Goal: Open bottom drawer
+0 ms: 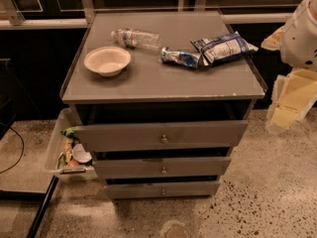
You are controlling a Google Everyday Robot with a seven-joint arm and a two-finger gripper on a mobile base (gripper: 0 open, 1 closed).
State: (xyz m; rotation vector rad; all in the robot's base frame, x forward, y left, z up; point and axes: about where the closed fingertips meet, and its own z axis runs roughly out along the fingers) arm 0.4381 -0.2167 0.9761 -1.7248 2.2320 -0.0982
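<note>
The grey cabinet [163,81] stands in the middle of the camera view with three drawer fronts. The bottom drawer [162,189] is the lowest and narrowest front, with a small round knob [163,192] at its centre, and it sits close in under the middle drawer. My gripper [290,103], pale yellow below the white arm [302,31], is at the right edge of the view. It hangs beside the cabinet's right side, well higher than the top, well above and to the right of the bottom drawer, and touches nothing.
The top drawer [162,135] and middle drawer [162,167] stick out slightly. On the cabinet top lie a white bowl [107,60], a water bottle [135,37] and snack bags [220,48]. A clear bin [67,150] of scraps stands on the floor at the left.
</note>
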